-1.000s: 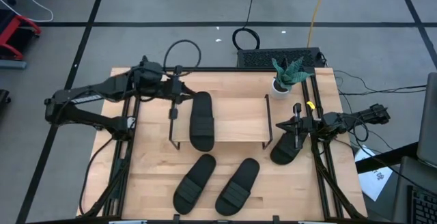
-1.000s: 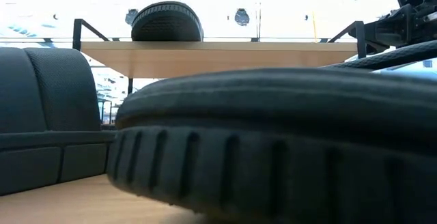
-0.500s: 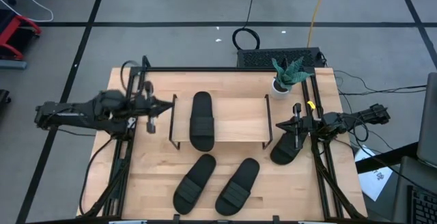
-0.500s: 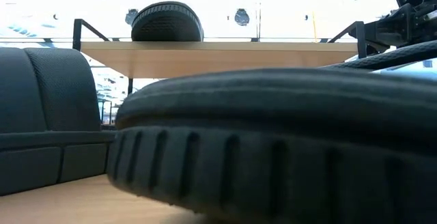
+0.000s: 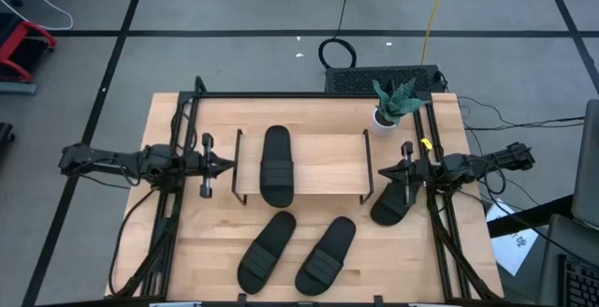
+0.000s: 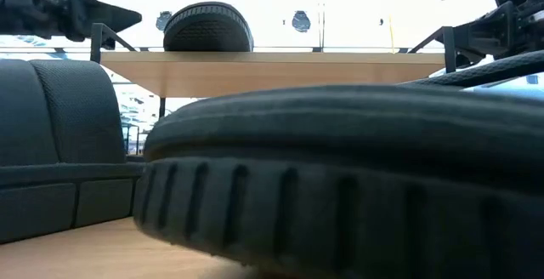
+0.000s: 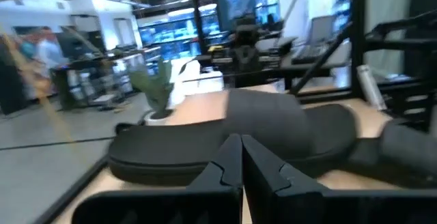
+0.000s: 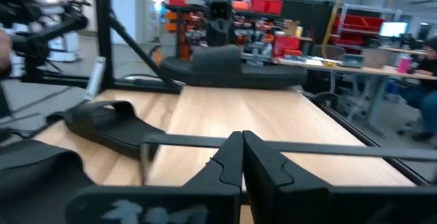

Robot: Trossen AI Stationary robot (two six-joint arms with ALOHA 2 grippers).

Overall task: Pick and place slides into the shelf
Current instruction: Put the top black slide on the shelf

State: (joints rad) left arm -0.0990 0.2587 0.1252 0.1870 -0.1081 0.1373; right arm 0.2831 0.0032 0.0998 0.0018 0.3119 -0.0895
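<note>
One slide [image 5: 276, 166] sits on the shelf [image 5: 328, 165], frame centre. Left tool [image 5: 225, 166] closed, empty, left of shelf. Right tool [image 5: 386, 170] closed, empty, beside right slide [image 5: 393, 204]: open it, straddle strap, lift level.

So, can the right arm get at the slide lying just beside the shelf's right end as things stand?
Probably yes. The right gripper hangs directly over that slide, with nothing between them. Its fingers are shut, so they would need to open first. The shelf stands close beside, which leaves little room on that side.

One black slide [image 5: 276, 165] lies on the shelf [image 5: 328, 162]; three rest on the table.
</note>
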